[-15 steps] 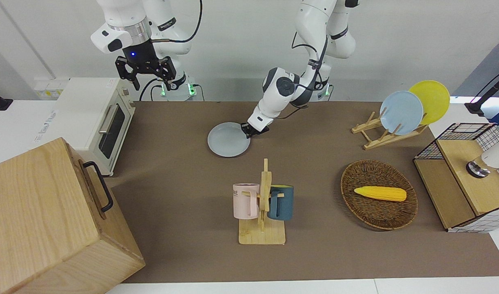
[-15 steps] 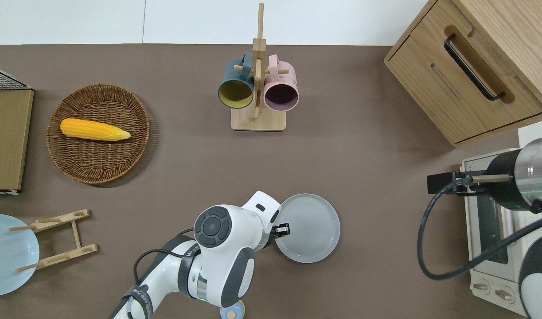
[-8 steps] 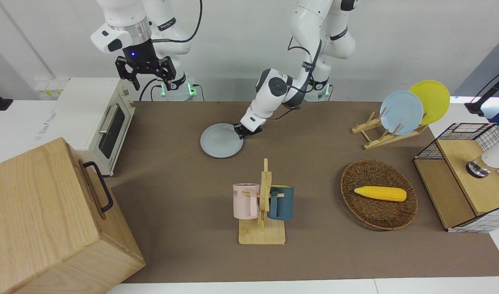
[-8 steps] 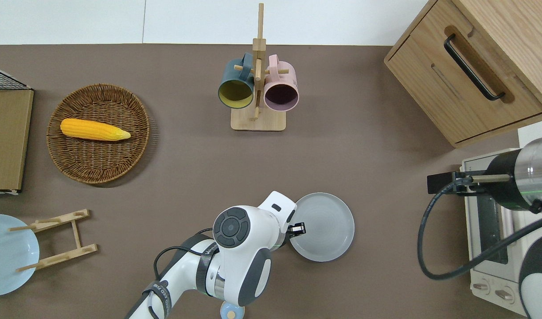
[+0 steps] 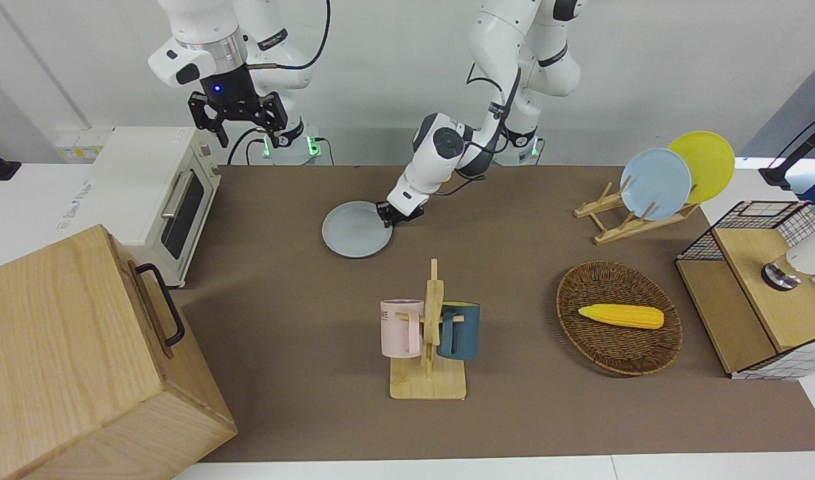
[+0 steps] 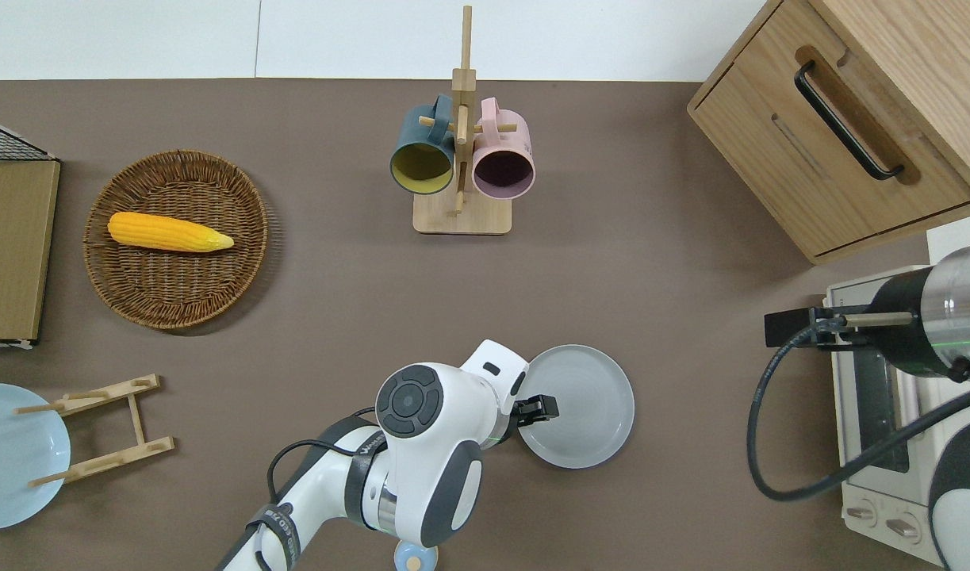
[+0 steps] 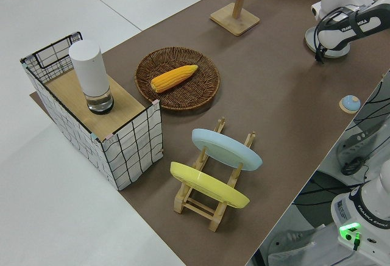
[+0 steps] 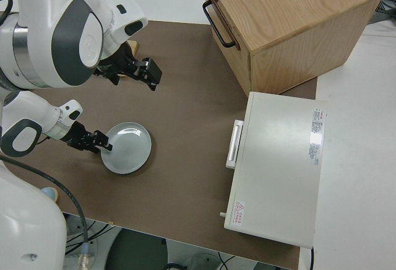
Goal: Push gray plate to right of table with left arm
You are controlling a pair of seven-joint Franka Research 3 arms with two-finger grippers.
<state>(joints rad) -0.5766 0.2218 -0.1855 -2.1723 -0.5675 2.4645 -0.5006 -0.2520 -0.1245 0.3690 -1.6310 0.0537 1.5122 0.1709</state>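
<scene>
The gray plate (image 5: 357,229) (image 6: 577,406) (image 8: 128,148) lies flat on the brown bench (image 5: 514,413) (image 6: 651,262), close to the edge where the robots stand and somewhat toward the right arm's end from the middle. The left arm (image 5: 440,143) (image 6: 421,444) reaches down low across the bench, and its black claw (image 5: 388,217) (image 6: 545,407) (image 8: 103,144) sits at the plate's rim on the side toward the left arm's end. In the overhead view the claw's tip overlaps the rim and reaches a little way in over the plate's shallow inside; whether it touches the plate cannot be told. Whether the fingers are apart or together cannot be told either.

The right arm (image 5: 214,60) is parked, its claw (image 5: 237,113) (image 8: 139,72) with fingers spread apart.

Farther from the robots than the plate, near the middle of the bench, stands a wooden mug rack (image 5: 428,347) (image 6: 461,159) carrying a pink mug (image 5: 400,327) (image 6: 503,162) and a dark teal mug (image 5: 459,331) (image 6: 421,159). Toward the right arm's end, a white toaster oven (image 5: 154,193) (image 8: 278,171) stands at the bench's edge, and a wooden cabinet with a black handle (image 5: 80,360) (image 6: 849,119) fills the corner farthest from the robots. Toward the left arm's end, a wicker basket (image 5: 647,353) (image 6: 136,293) (image 7: 201,89) holds a corn cob (image 5: 620,315) (image 6: 170,231) (image 7: 173,78). Nearer the robots than the basket, a wooden plate rack (image 5: 614,223) (image 7: 207,208) holds a sky-blue plate (image 5: 656,183) (image 7: 225,149) and a yellow plate (image 5: 707,160) (image 7: 207,185) on edge. A wire-sided box (image 5: 747,287) (image 7: 128,150) stands at the bench's short edge.
</scene>
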